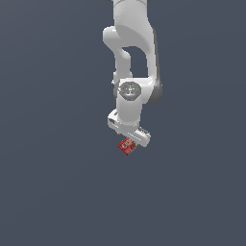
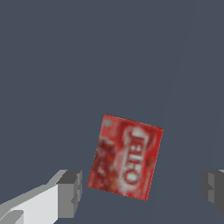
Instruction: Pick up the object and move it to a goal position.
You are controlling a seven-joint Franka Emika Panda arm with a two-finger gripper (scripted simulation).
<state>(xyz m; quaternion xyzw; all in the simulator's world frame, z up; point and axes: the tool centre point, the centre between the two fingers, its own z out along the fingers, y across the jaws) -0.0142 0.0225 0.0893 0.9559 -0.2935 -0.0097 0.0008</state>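
Note:
The object is a small flat red box (image 2: 125,156) with a whitish printed label, lying flat on the dark grey floor. In the exterior view the red box (image 1: 127,146) shows just under the white hand of my arm. My gripper (image 2: 142,188) is open and hangs over the box. The box lies between the two grey fingertips (image 2: 72,192), apart from both, nearer to one of them. In the exterior view the gripper (image 1: 130,142) is mostly hidden by the white hand, and its fingers do not show.
The white arm (image 1: 132,57) comes down from the top of the exterior view. A plain dark grey surface (image 1: 57,182) lies all around the box.

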